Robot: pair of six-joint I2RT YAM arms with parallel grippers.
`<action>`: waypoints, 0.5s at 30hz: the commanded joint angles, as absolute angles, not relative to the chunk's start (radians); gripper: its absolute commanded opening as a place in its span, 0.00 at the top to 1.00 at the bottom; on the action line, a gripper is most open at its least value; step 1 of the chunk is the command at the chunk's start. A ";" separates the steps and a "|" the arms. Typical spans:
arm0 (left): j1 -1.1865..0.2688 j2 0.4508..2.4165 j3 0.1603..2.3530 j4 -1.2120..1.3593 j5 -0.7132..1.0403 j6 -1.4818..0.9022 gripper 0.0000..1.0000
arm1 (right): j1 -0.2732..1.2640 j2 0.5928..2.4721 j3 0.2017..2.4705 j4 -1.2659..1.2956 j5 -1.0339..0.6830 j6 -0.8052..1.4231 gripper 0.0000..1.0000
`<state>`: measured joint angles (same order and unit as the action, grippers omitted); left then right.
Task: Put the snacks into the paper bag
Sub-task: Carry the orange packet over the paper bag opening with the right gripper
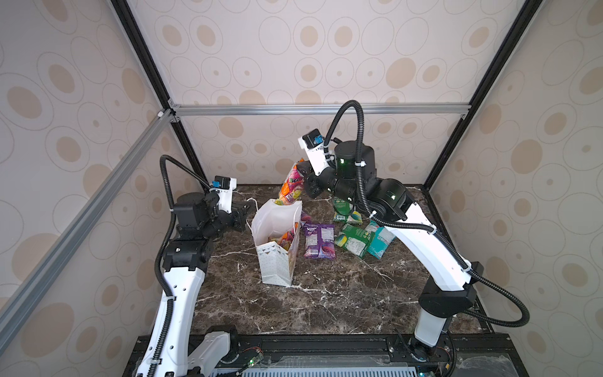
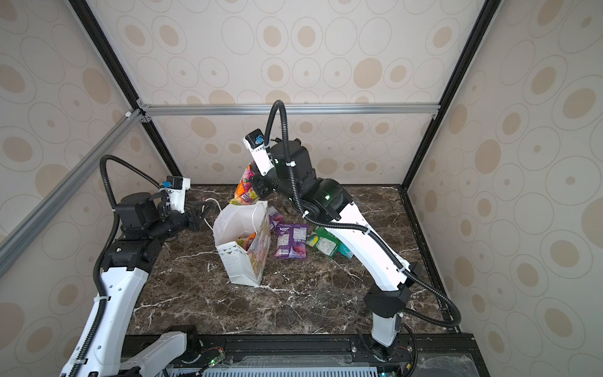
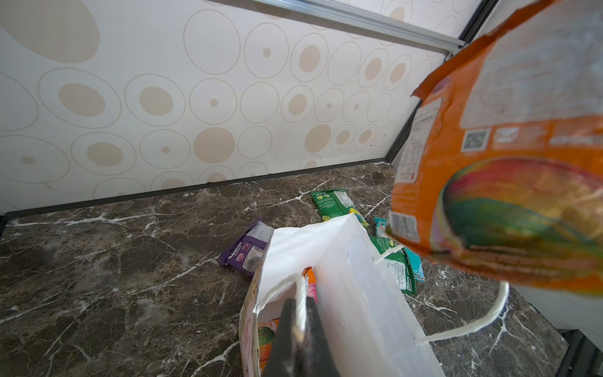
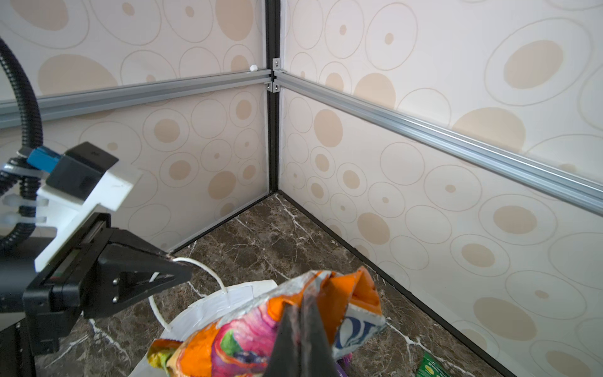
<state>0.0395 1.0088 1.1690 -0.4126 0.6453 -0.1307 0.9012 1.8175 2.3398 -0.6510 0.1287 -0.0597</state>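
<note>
**Orange packet hangs at the mouth of the open bag**

In both top views the tall white dotted paper bag [image 1: 275, 267] stands upright near the middle of the dark marble tabletop [image 1: 326, 300], mouth open. The right gripper [image 1: 299, 169], its arm arched high and reaching to the bag's far side, is clenched on a glossy orange fruit-print packet [image 1: 289, 186]. The packet's lower end hangs just at the far rim, and its lettering is too small to read from here. The left gripper [image 1: 249, 207], forearm low and level, is pinched on the bag's white cord handle [image 1: 253, 200]. More orange wrappers [image 1: 285, 238] show inside the bag, mostly hidden by its wall. Just right of the bag lies a purple packet [image 1: 318, 240] with white script I can't make out. Beyond it a green packet [image 1: 354, 240] overlaps a teal packet [image 1: 380, 243], and a second green packet [image 1: 342, 209] lies half under the right arm.

From the left wrist, two black fingers [image 3: 284, 342] are closed on the cord at the bag's rim. The held packet fills one corner, cut off by the frame. A QR code [image 3: 475, 139] and a barcode [image 3: 404, 227] show on it, the fine print blurred.

From the right wrist, black fingers [image 4: 287, 342] clamp the packet's crumpled end. A round blue letter [image 4: 355, 329], perhaps an O, peeks out beside them, the rest hidden. The left gripper shows here too, nipping the cord loop.
</note>
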 commanded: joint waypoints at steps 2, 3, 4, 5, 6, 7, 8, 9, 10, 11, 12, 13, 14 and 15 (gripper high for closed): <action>0.047 0.987 1.175 -0.382 0.654 -0.113 1.00 | 0.904 1.815 2.281 -0.616 0.052 -0.107 1.00; 0.047 0.986 1.175 -0.380 0.652 -0.114 1.00 | 0.906 1.813 2.261 -0.608 0.053 -0.110 1.00; 0.048 0.986 1.175 -0.380 0.652 -0.113 1.00 | 0.907 1.814 2.253 -0.606 0.057 -0.115 1.00; 0.047 0.986 1.175 -0.382 0.653 -0.113 1.00 | 0.910 1.816 2.251 -0.609 0.063 -0.120 1.00; 0.048 0.987 1.175 -0.382 0.652 -0.114 1.00 | 0.911 1.817 2.248 -0.615 0.069 -0.127 1.00; 0.048 0.988 1.175 -0.382 0.652 -0.113 1.00 | 0.914 1.818 2.246 -0.621 0.078 -0.137 1.00; 0.048 0.986 1.175 -0.382 0.651 -0.112 1.00 | 0.918 1.818 2.242 -0.624 0.088 -0.146 1.00; 0.047 0.986 1.175 -0.382 0.651 -0.112 1.00 | 0.921 1.818 2.238 -0.627 0.097 -0.152 1.00; 0.048 0.987 1.175 -0.381 0.650 -0.112 1.00 | 0.923 1.816 2.233 -0.627 0.101 -0.159 1.00; 0.048 0.988 1.175 -0.382 0.650 -0.112 1.00 | 0.922 1.815 2.228 -0.628 0.104 -0.164 1.00; 0.048 0.988 1.175 -0.384 0.650 -0.112 1.00 | 0.923 1.813 2.225 -0.628 0.103 -0.166 1.00; 0.047 0.988 1.175 -0.384 0.650 -0.112 1.00 | 0.925 1.811 2.221 -0.628 0.103 -0.171 1.00; 0.048 0.988 1.175 -0.384 0.650 -0.111 1.00 | 0.925 1.810 2.220 -0.631 0.103 -0.177 1.00; 0.047 0.989 1.175 -0.385 0.650 -0.112 1.00 | 0.924 1.808 2.217 -0.633 0.101 -0.183 1.00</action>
<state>0.0395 1.0088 1.1687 -0.4126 0.6445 -0.1303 0.9173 1.8275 2.2208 -0.6666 0.0898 -0.1459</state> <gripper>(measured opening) 0.048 0.042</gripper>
